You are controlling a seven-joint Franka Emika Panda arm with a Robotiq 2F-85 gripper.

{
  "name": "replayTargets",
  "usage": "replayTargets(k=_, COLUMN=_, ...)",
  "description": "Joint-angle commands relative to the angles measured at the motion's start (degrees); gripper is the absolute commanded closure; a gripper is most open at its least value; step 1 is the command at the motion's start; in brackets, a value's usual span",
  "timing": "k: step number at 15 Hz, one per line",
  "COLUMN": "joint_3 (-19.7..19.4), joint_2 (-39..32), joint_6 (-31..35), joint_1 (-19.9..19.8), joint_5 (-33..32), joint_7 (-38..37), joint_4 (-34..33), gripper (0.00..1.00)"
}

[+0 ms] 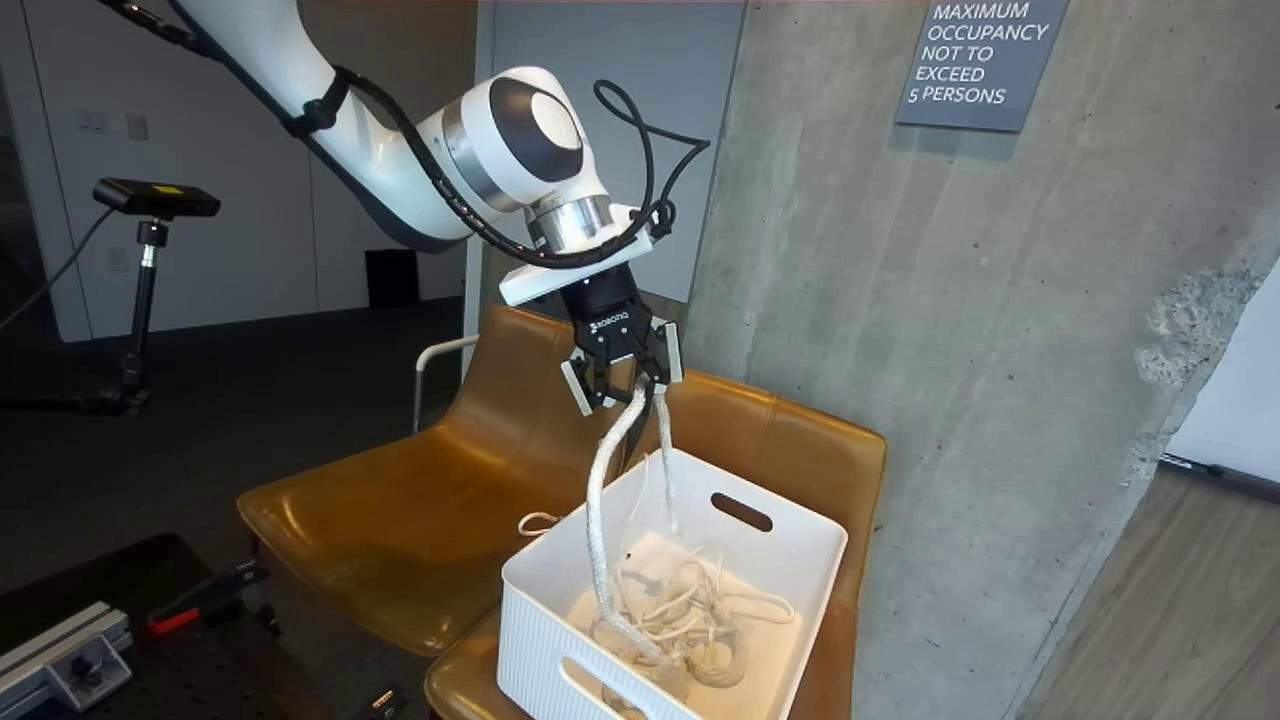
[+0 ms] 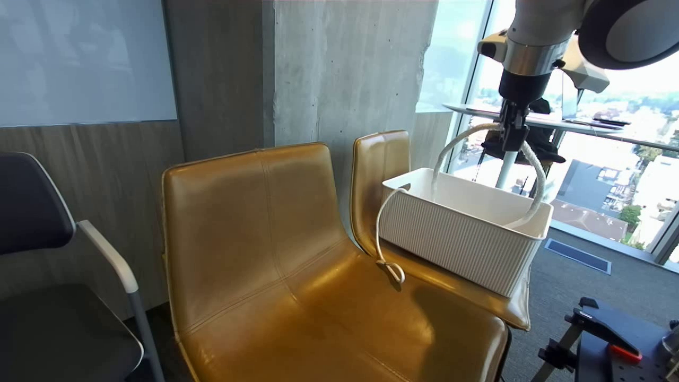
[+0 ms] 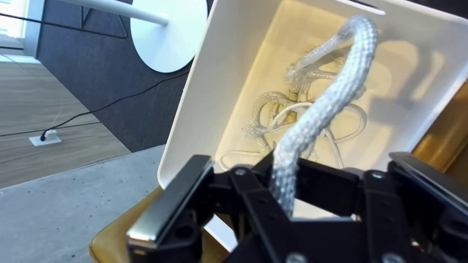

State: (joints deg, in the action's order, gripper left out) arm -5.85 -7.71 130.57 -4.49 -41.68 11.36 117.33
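Jaws pinching white rope (image 3: 325,106), arm (image 1: 380,170) bent downward, wrist (image 1: 575,222) above white bin (image 2: 451,239)

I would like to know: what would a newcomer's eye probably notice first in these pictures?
Probably the thick white rope, arching from the white box up to the downward-pointing jaws of the robot arm and back down. The box stands on a brown chair, and a bright window lies behind it, on the right of an exterior view. A blue-grey occupancy sign on the concrete wall, top right in an exterior view, may also catch attention.
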Motion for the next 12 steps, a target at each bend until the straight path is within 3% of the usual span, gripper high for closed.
replayTargets(k=1, joint_3=-0.72, joint_2=-0.39, joint_6=2.31, joint_1=-0.72, joint_5=-1.78, joint_7=-2.10, joint_4=-1.13, gripper=1.00)
replayTargets(k=2, joint_3=-0.91, joint_2=-0.64, joint_6=2.37, joint_1=-0.77, joint_5=-1.79, joint_7=-2.39, joint_4=-1.57, gripper=1.00)
replayTargets(k=3, joint_3=-1.07, joint_2=-0.95, joint_6=2.15, joint_1=-0.74, joint_5=-1.87, joint_7=-2.87, joint_4=-1.93, gripper=0.75)
replayTargets(k=4, joint_3=-1.21, joint_2=-1.06, joint_6=2.01, joint_1=-0.72, joint_5=-1.94, joint_7=-3.33, joint_4=-2.18, gripper=0.74)
replayTargets(k=12, joint_3=-0.88, joint_2=-0.90, joint_6=1.73, joint_1=0.05, joint_5=-1.55, joint_7=-5.04, joint_4=-3.10, gripper=0.16)
